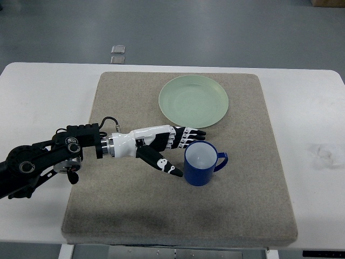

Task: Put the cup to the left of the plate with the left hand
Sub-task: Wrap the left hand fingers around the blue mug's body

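Left hand [171, 148] with fingers spread beside blue cup [202, 163], cup upright mid mat [129, 216], green plate [193, 101] near far edge

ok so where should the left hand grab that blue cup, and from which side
Probably around the body of the blue cup, coming from its left. It stands upright with its handle pointing right, so the rounded left wall is bare. The left hand is already there, fingers open beside that wall.
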Controlling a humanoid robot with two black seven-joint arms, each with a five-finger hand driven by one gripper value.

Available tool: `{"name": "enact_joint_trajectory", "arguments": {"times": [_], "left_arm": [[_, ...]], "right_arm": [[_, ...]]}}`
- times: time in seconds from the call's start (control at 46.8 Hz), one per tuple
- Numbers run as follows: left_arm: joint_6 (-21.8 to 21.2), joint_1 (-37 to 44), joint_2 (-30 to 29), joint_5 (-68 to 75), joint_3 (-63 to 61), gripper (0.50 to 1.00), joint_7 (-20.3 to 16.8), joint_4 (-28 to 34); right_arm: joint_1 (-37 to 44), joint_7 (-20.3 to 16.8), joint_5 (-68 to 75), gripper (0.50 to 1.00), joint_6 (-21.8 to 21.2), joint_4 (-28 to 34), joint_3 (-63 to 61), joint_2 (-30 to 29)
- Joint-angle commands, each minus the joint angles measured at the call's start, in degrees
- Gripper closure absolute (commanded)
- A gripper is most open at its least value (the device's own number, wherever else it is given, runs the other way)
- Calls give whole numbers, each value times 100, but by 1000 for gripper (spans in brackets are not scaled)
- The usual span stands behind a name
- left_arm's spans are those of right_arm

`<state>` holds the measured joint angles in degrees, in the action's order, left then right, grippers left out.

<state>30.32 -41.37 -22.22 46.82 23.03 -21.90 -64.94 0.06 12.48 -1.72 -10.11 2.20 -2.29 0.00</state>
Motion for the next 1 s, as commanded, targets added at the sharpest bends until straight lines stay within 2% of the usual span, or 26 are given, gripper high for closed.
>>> {"name": "enact_joint_trajectory", "arguments": {"times": [0.0, 0.577, 0.833, 0.983], "left_arm": [[1, -2, 77, 3, 0, 506, 2, 43], [0, -29, 349, 3, -9, 508, 2, 271], [-8, -38, 429, 11, -53, 557, 11, 315], [-8, -38, 481, 11, -62, 559, 11, 351]], "right_arm": [[-6, 0, 5, 568, 0, 0, 0, 0], [3, 0, 5, 568, 0, 0, 0, 0], [-6, 0, 5, 568, 0, 0, 0, 0], [3, 0, 5, 568, 0, 0, 0, 0]]}}
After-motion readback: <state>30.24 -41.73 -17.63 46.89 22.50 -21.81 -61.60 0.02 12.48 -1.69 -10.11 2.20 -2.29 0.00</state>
